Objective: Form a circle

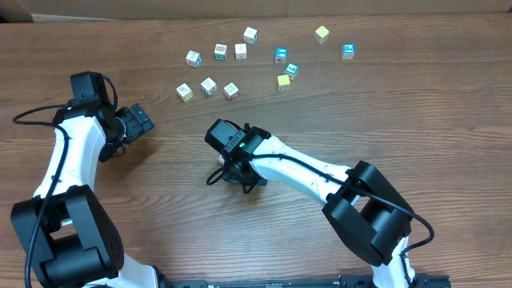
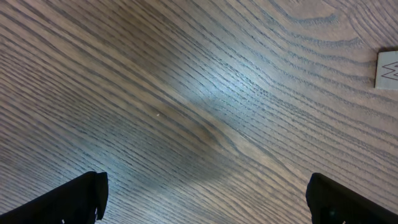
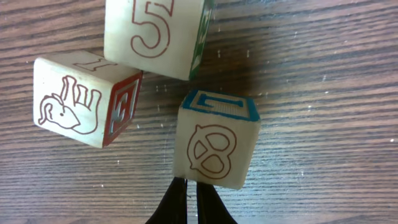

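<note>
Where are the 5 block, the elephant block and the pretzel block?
5 block (image 3: 155, 34): right wrist view, on its numbered face.
elephant block (image 3: 68, 102): right wrist view, on the elephant drawing.
pretzel block (image 3: 211, 149): right wrist view, on the pretzel drawing.

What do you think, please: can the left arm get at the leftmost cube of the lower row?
Probably yes: the left gripper is open, and only bare table lies between it and that cube.

Numbered cube (image 3: 158, 34) past the top edge, zigzag cube (image 2: 387, 70) past the right
</note>
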### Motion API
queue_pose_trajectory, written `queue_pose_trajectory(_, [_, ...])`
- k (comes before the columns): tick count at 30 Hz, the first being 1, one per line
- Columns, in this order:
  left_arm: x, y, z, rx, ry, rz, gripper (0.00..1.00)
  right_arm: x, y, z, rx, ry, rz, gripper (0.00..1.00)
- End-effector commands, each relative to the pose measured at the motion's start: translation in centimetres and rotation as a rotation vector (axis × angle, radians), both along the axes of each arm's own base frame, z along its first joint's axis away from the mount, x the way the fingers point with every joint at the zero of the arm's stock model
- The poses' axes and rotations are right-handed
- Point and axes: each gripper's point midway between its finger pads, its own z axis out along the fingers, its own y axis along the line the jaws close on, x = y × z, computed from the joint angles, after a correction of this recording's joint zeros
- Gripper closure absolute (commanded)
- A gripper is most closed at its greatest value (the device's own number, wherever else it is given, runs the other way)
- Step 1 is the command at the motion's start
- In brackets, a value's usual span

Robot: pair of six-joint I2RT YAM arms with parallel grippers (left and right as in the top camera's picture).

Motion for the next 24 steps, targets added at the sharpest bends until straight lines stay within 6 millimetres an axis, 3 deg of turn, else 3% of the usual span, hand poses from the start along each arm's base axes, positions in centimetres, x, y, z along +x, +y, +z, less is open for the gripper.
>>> queue_pose_trajectory(1, [0.1,-0.2,-0.1,-0.010,0.001,0.002,0.00,0.3,0.0,0.6,0.004,-0.024,-0.011,0.95])
queue_pose_trajectory(18, [0.1,-0.2,-0.1,-0.010,0.001,0.002,0.00,0.4,0.2,0.6,0.011,-0.032,-0.010,0.95])
queue_pose_trajectory(24, [0.1,-0.2,-0.1,-0.010,0.001,0.002,0.00,-0.3,1.8,2.0,0.091,0.024,0.110,0.96])
